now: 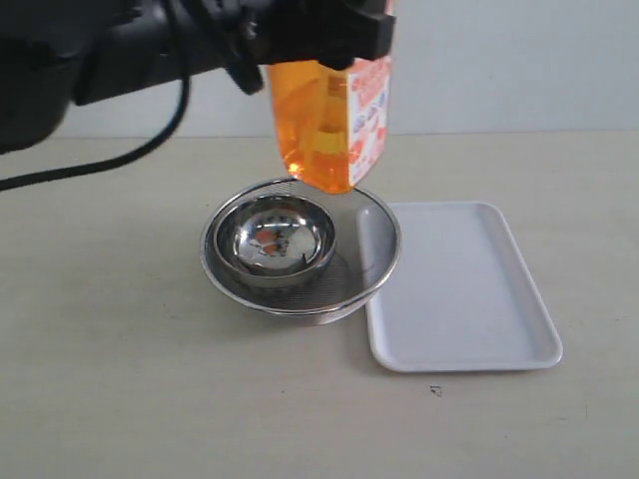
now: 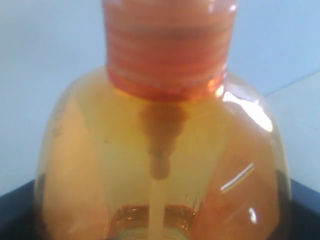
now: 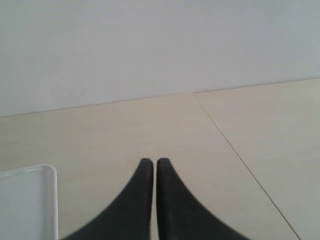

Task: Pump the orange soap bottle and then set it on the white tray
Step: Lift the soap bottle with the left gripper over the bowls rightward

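The orange soap bottle hangs in the air above the bowls, its base just over their far rim. Its pump head is cut off by the top edge of the exterior view. My left gripper is shut on the bottle's upper body. In the left wrist view the bottle fills the picture, with its ribbed orange collar and the dip tube inside. The white tray lies flat on the table right of the bowls, with nothing on it. My right gripper is shut on nothing above the table, beside the tray's corner.
A round steel mesh bowl stands under the bottle, with a smaller shiny steel bowl inside it. It touches the tray's left edge. A black cable trails from the left arm. The beige table runs back to a pale wall.
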